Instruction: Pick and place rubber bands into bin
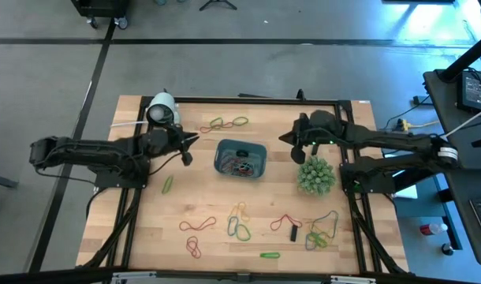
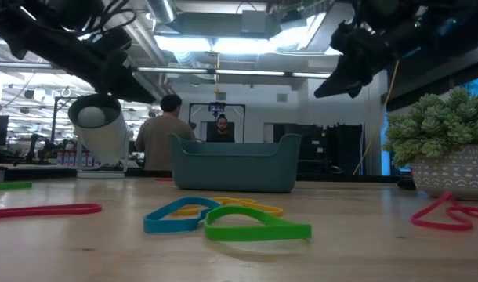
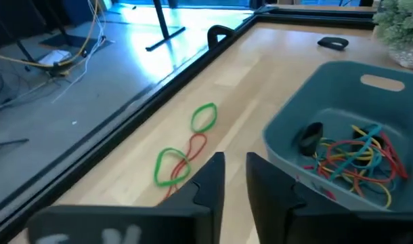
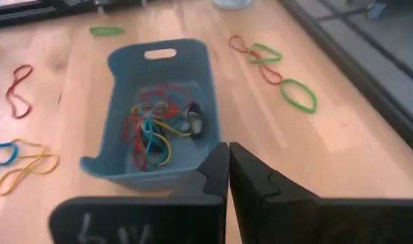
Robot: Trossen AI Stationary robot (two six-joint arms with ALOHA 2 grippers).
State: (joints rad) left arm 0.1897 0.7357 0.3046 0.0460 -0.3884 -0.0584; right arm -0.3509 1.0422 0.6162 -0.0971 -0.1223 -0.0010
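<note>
**Above the table, both arms hang on either side of a tray of tangled bands**

At the middle of the wooden table sits the bin, a shallow blue-teal tray holding a tangle of red, yellow, orange and blue rubber bands together with a small dark piece. The left gripper hangs just off the bin's left side, above the tabletop; in its wrist view the two dark fingers stand slightly parted with a narrow gap between them, and nothing lies in that gap. The right gripper hangs off the bin's right side, also clear of the table; in its wrist view the jaws are pressed together with only a seam showing, and no band is visible between them.

More rubber bands are scattered on the table. A chain of green and red loops lies beyond the bin near the far edge. One green band lies to the bin's left. On the near side lie a red pair, a yellow, blue and green cluster, a red loop and a mixed heap near the right edge.

A spiky green plant stands right of the bin, and a white dome-shaped object stands at the far left corner. In the low view two people show in the room behind the table.
</note>
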